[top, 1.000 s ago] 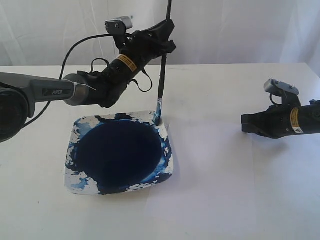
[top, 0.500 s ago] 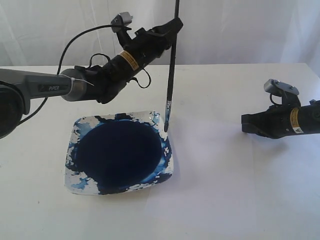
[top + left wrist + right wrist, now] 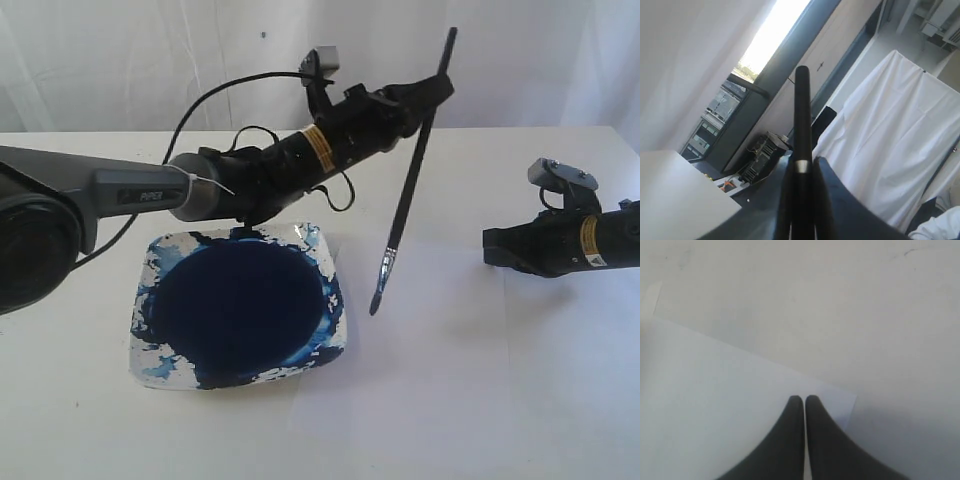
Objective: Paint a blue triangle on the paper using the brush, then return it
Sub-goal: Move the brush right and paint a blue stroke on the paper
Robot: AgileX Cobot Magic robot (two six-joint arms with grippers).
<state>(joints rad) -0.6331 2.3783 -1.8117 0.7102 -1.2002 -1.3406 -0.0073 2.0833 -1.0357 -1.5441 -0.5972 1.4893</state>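
Note:
My left gripper (image 3: 432, 92) (image 3: 801, 167) is shut on the upper handle of the black brush (image 3: 405, 205) (image 3: 802, 115). The brush hangs tilted, and its blue-stained tip (image 3: 376, 300) is just right of the paint dish, low over the white paper (image 3: 450, 330) (image 3: 715, 405). Whether the tip touches the sheet is unclear. No blue triangle shows on the paper. My right gripper (image 3: 488, 246) (image 3: 804, 399) is shut on nothing, hovering low at the paper's right edge.
A white square dish (image 3: 160, 372) smeared with blue holds a dark navy paint pool (image 3: 240, 305) at the left of the table. A white curtain hangs behind the table. The left arm's cable loops above the dish.
The left gripper swung right and away from the dish with the brush. The brush went from upright at the dish rim to tilted, its tip now over the paper. The right arm stayed still.

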